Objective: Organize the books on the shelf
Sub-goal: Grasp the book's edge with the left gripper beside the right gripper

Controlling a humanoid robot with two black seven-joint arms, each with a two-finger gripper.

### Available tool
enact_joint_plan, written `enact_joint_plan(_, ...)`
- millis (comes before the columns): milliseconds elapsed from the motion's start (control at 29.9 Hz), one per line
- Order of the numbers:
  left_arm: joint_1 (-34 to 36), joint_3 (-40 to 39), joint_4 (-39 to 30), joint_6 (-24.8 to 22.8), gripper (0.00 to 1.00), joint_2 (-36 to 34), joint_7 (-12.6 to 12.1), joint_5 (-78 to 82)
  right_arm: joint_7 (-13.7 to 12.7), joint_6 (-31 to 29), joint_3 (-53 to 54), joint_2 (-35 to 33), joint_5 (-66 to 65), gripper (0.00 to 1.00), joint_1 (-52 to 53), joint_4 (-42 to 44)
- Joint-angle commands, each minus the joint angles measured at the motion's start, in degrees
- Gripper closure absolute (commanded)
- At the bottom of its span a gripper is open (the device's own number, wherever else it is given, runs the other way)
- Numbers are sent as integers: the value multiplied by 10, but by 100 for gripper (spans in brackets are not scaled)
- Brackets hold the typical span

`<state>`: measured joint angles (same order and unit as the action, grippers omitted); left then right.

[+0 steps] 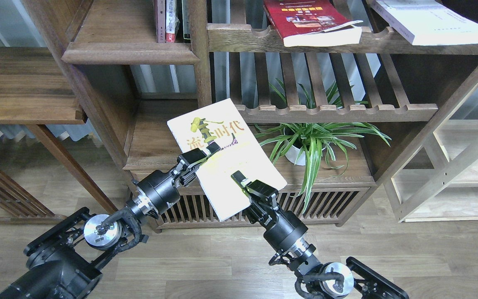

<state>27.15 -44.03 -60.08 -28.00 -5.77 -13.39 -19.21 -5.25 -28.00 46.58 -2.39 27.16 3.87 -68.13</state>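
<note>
The cream book [245, 155], with a yellow-green emblem and Chinese characters on its cover, hangs tilted in the air in front of the bookcase, its far end raised. My left gripper [210, 148] is shut on its left edge. My right gripper [239, 181] is shut on its near right part, one finger lying on the cover. A red book [305, 18] and a pale white book [428, 20] lie flat on the slatted rack at the top right. The solid dark shelf [129, 55] with a moulded front edge is at the upper left, above the held book.
Several upright books [171, 20] stand at the right end of that shelf, against a post [201, 54]. A potted spider plant [311, 141] stands just right of the held book under a slatted rack [326, 111]. A lower board [152, 137] lies behind the book.
</note>
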Motion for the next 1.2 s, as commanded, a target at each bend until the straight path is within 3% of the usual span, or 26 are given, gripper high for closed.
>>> enact_joint_plan(0, -2, 2, -1, 0, 100, -2, -1, 0, 1, 0, 2, -2, -1, 80, 1, 0)
enact_joint_plan(201, -8, 4, -3, 0, 100, -6, -1, 0, 2, 0, 11, -8, 0, 74, 1, 2)
enact_joint_plan(568, -13, 4, -5, 0, 100, -21, -1, 0, 2, 0, 40, -2, 2, 40, 4, 3)
enact_joint_plan(736, -15, 3, -5, 0, 100, -21, -1, 0, 2, 0, 40, -3, 2, 39, 7, 3)
enact_joint_plan(903, -14, 3, -5, 0, 99, -21, -1, 0, 2, 0, 40, 0, 3, 52, 7, 2)
enact_joint_plan(970, -15, 3, -5, 0, 99, -21, -1, 0, 3, 0, 39, 2, 3, 63, 6, 2)
enact_joint_plan(1103, -15, 3, -5, 0, 99, -21, -1, 0, 7, 0, 38, 3, 8, 97, -2, 3)
enact_joint_plan(1170, -15, 2, -5, 0, 99, -21, -1, 0, 8, 0, 32, 3, 15, 97, -2, 3)
